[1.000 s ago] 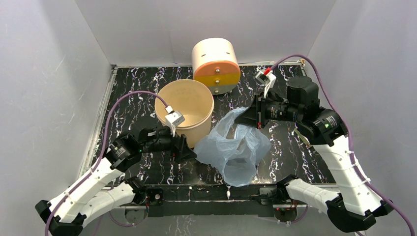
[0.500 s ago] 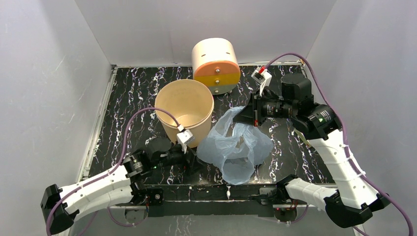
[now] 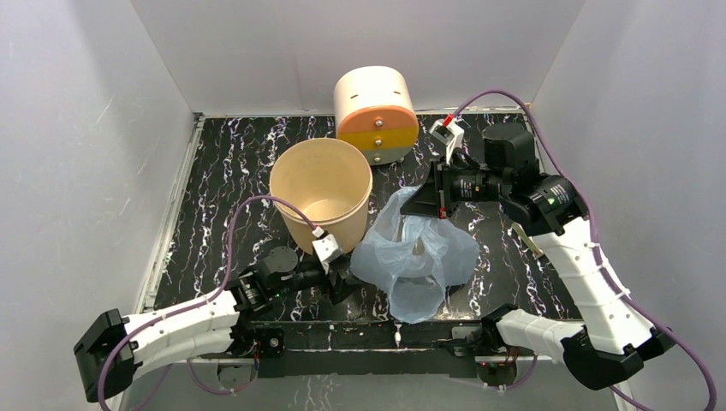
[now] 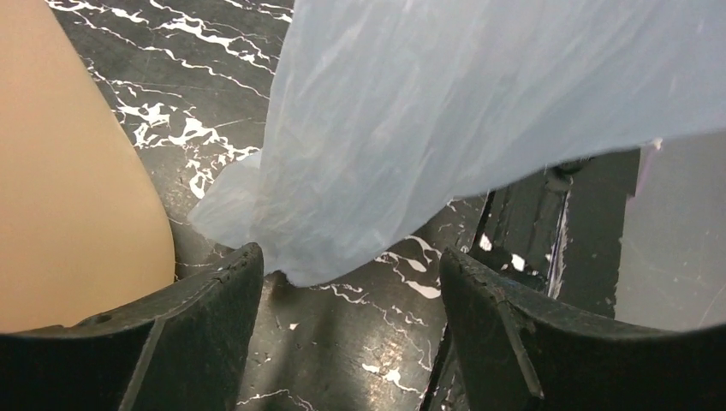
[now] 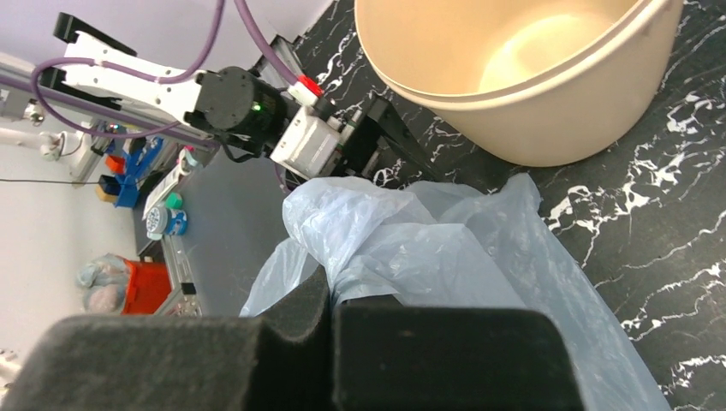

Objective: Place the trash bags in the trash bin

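My right pincer (image 5: 330, 318) is pressed together on the top film of the trash bag (image 3: 417, 257), which hangs from it and slumps onto the bench (image 3: 231, 158) just beside the trash bin (image 3: 295, 163). My left pincer (image 4: 349, 265) is spread low, with the bag's bottom fold in front of its gap. I judge the floppy film could catch the bin's rim, tipping it or draping outside. I count one bag, one bin, one cream cylinder (image 3: 375, 103) and two pincers.

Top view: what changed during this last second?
The left end effector, open, pulled back from the trash bin toward the near edge, beside the trash bag. The right end effector kept gripping the bag, edging left. Bin and cream cylinder stayed.
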Robot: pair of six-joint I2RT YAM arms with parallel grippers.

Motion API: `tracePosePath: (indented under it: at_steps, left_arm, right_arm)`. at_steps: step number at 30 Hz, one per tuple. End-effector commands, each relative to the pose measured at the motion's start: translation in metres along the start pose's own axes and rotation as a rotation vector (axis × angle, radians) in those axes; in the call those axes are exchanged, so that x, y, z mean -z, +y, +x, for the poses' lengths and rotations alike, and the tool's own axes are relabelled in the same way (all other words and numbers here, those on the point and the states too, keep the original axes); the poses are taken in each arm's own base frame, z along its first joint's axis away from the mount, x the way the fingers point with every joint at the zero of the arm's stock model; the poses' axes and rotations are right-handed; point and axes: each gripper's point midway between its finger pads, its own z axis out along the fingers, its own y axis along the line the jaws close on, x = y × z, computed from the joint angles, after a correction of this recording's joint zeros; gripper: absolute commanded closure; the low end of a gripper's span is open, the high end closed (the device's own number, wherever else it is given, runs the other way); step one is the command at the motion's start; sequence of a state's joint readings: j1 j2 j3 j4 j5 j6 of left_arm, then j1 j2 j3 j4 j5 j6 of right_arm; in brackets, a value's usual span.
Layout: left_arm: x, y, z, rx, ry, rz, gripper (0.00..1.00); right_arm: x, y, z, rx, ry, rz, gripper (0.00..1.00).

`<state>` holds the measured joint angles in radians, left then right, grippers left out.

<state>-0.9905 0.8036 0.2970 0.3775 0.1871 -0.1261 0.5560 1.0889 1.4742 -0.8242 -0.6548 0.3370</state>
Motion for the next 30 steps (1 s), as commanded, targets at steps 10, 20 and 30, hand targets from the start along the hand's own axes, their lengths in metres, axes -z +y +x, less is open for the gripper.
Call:
tracePosePath:
  at_steps: [10,20,30]
  left_arm:
    - [0.002,-0.002,0.002,-0.11,-0.103,0.034,0.31]
    - [0.008,0.014,-0.007,-0.216,-0.197,-0.049,0.2]
    - [-0.002,-0.003,-0.015,-0.237,-0.23,0.059,0.17]
  right_arm:
    - [0.005,0.026,-0.02,0.042,-0.047,-0.105,0.97]
    - [0.0,0.028,-0.019,0.025,-0.039,-0.145,0.96]
    - [0.004,0.049,-0.02,0.026,-0.038,-0.264,0.96]
